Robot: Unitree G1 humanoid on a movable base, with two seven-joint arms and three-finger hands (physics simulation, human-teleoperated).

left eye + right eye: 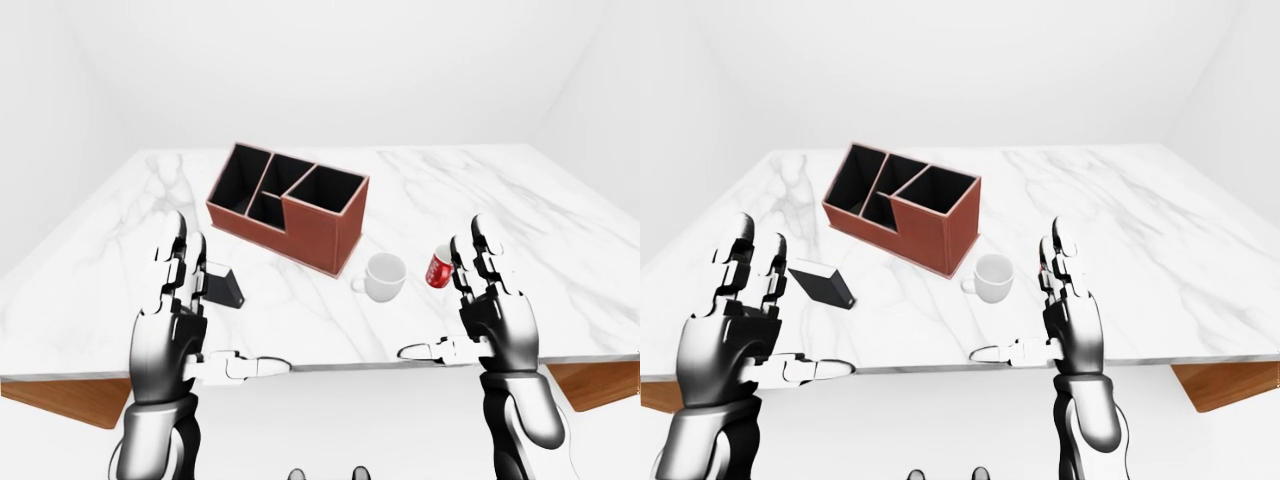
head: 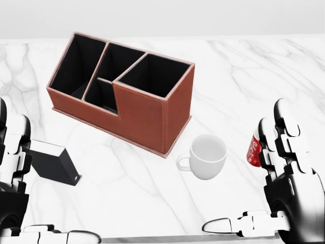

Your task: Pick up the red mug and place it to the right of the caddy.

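The red mug (image 1: 438,268) stands on the white marble table (image 1: 520,190), to the right of a white mug. My right hand's fingers (image 1: 484,262) partly cover it; it also shows in the head view (image 2: 252,150). The brown caddy (image 1: 290,205), with black compartments, sits at an angle left of centre. My right hand (image 1: 455,310) is open and empty, raised palm-inward just right of and below the red mug. My left hand (image 1: 205,320) is open and empty at the lower left. In the right-eye view my right hand hides the red mug.
A white mug (image 1: 383,276) stands between the caddy and the red mug, handle to the left. A small black box (image 1: 222,285) lies below the caddy's left end, beside my left hand. The table's near edge (image 1: 340,368) runs just under my thumbs.
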